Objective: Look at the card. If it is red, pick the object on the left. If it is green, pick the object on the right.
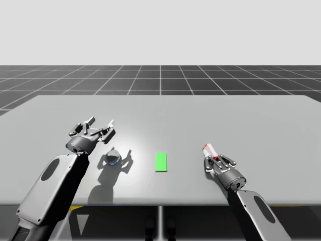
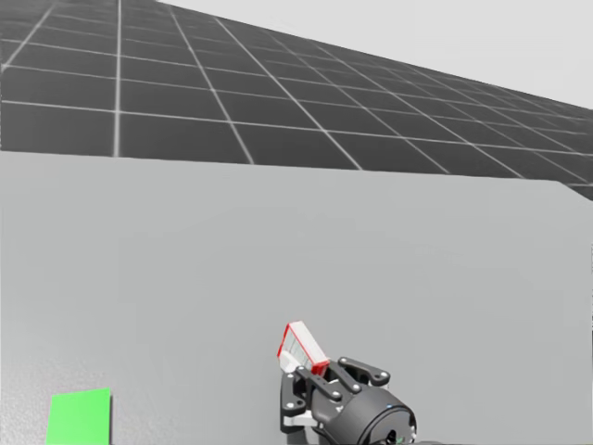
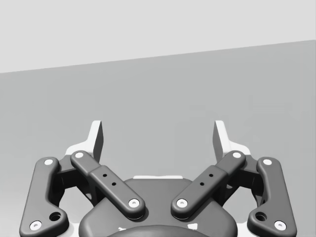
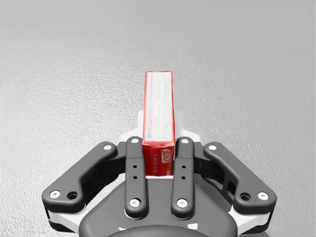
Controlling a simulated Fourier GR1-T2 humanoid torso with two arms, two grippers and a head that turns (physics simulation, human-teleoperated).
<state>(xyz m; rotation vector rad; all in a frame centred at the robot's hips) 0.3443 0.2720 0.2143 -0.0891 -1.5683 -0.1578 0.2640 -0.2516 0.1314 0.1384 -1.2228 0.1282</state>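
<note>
item: red box point(image 4: 158, 106), clamped edgewise by right gripper point(image 4: 158, 145) fingers; left gripper point(image 3: 158, 136) fingers stood wide, empty. risk: narrow hold, box could pivot loose.

Green card point(image 2: 82, 417) — cut by the head view's lower edge, 7 o'clock. Red box point(image 4: 158, 113): near end hidden inside the right gripper point(image 4: 158, 144). Small round object point(image 1: 112, 158) at the card's 9 o'clock, high view — too small to be identified.
</note>
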